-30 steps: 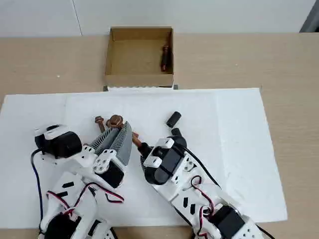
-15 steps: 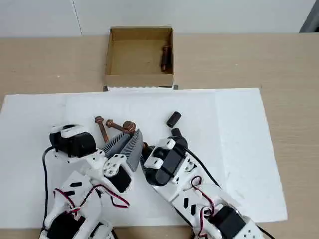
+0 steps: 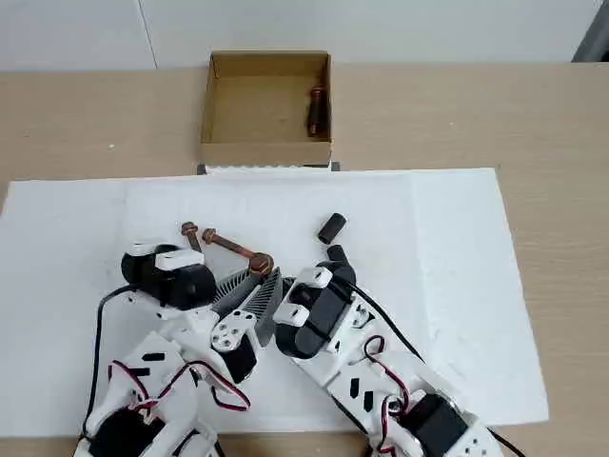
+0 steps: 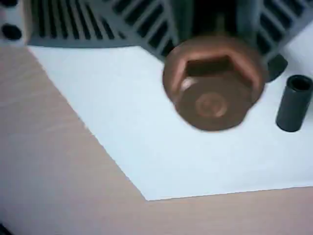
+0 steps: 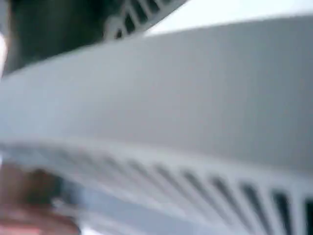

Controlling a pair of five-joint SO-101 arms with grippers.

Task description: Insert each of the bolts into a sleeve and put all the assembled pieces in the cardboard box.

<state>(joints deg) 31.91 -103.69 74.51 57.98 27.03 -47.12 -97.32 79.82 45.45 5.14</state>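
My left gripper (image 3: 261,278) is shut on a copper bolt (image 3: 262,264), whose hex head (image 4: 212,83) sticks out past the grey ribbed fingers (image 4: 122,24). The bolt head sits right against the front of my right gripper (image 3: 290,286), which lies low on the white mat and is covered by its own white body. Two loose bolts (image 3: 190,234) (image 3: 228,246) lie just beyond. A loose black sleeve (image 3: 331,228) (image 4: 293,103) lies on the mat further right. The cardboard box (image 3: 219,105) holds one assembled piece (image 3: 316,109). A blurred grey ribbed surface (image 5: 195,127) fills the right wrist view.
The white mat (image 3: 457,267) covers the middle of the wooden table (image 3: 552,124); its far right corner is bare. The box stands just past the mat's far edge. Both arms crowd the near middle, almost touching.
My left gripper has carried the bolt to the right and nearer, from beside the loose bolts to right against the right gripper. The right arm has barely moved.
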